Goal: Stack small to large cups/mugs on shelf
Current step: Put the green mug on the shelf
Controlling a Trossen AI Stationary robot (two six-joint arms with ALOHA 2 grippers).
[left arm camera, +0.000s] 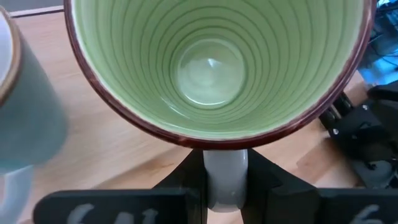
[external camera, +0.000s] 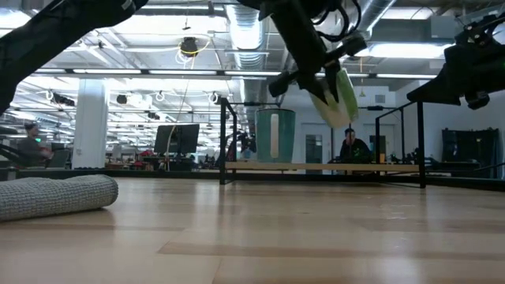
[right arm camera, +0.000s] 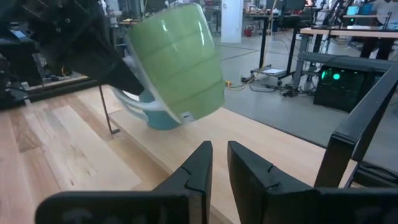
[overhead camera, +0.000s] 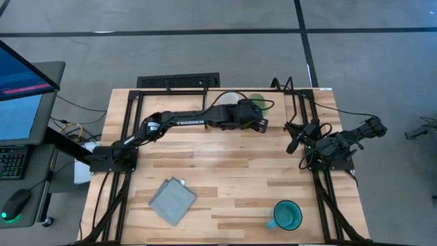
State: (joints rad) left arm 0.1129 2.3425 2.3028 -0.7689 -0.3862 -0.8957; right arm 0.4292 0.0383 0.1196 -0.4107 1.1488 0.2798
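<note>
My left gripper [overhead camera: 254,115] is shut on the light green mug [left arm camera: 211,68] and holds it tilted in the air above the shelf [external camera: 316,167] at the table's far side. The green mug also shows in the low view [external camera: 339,95] and in the right wrist view [right arm camera: 180,68]. A mug that is white inside and pale teal-grey outside [external camera: 274,134] stands on the shelf by its base, beside the green one. The larger teal mug [overhead camera: 287,215] stands on the tabletop near the front right. My right gripper [right arm camera: 216,168] waits at the table's right, fingers nearly together and empty. My left gripper pinches the green mug's pale handle [left arm camera: 224,186] between its two fingers [left arm camera: 186,183]. The arm reaches in from the table's left and slants downward. The mug is lifted clear of the shelf and tilted, its open mouth turned toward the wrist camera.
A folded grey cloth [overhead camera: 172,200] lies on the tabletop near the front left. Black frame rails [overhead camera: 321,191] run along the table's left and right sides. Beyond the table a person [external camera: 353,150] sits in the room.
</note>
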